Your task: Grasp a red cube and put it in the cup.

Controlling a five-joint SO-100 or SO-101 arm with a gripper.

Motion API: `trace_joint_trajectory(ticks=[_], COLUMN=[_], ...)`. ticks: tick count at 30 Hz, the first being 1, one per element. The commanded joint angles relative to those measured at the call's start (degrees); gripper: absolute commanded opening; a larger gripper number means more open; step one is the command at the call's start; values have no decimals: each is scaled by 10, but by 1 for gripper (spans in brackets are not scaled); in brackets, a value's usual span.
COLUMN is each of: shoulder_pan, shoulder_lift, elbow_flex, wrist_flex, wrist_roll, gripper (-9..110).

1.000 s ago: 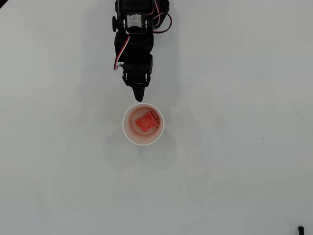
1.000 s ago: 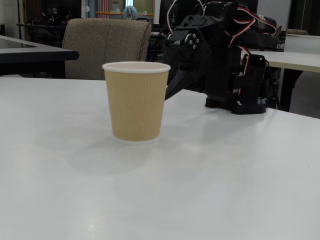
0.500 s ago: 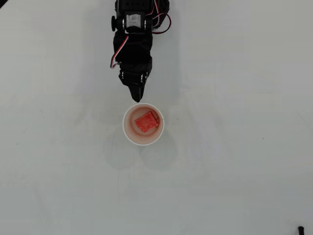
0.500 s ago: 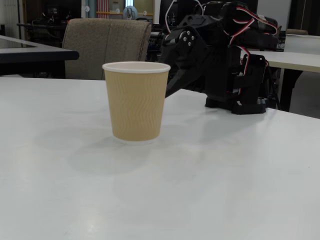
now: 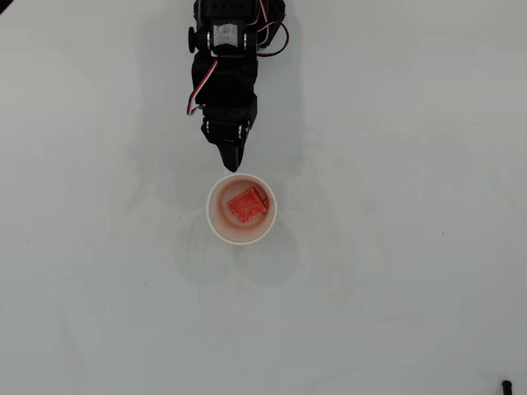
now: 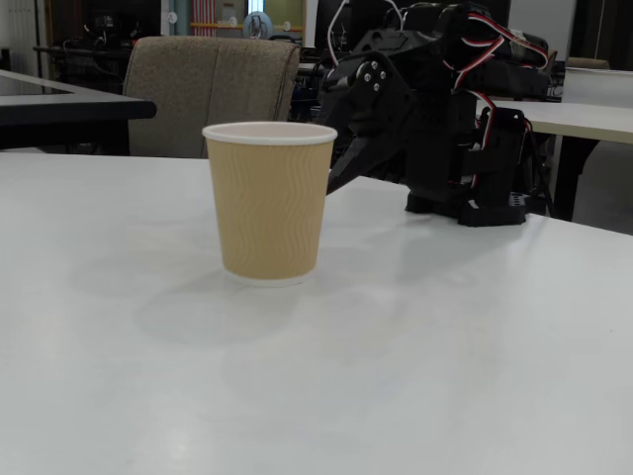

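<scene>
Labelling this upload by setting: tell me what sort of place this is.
Probably an office or lab workroom: a padded chair behind the white table, more desks beyond, and a paper cup.

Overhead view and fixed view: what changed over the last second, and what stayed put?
Only the gripper turned slightly: in both the overhead view and the fixed view it stays where it was, by the cup. Its jaws look closed and empty throughout. Nothing was taken hold of or let go. The red cube lies inside the cup exactly as before, and the cup has not moved.
</scene>
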Motion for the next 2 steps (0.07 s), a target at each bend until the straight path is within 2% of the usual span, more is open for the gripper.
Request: trace_joint_trajectory(ticks=[1, 2], shoulder_pan=[0, 0], shoulder_lift=[8, 8], elbow_flex=[43, 43], wrist_flex=[1, 1], wrist_roll=[1, 1], gripper=[0, 0])
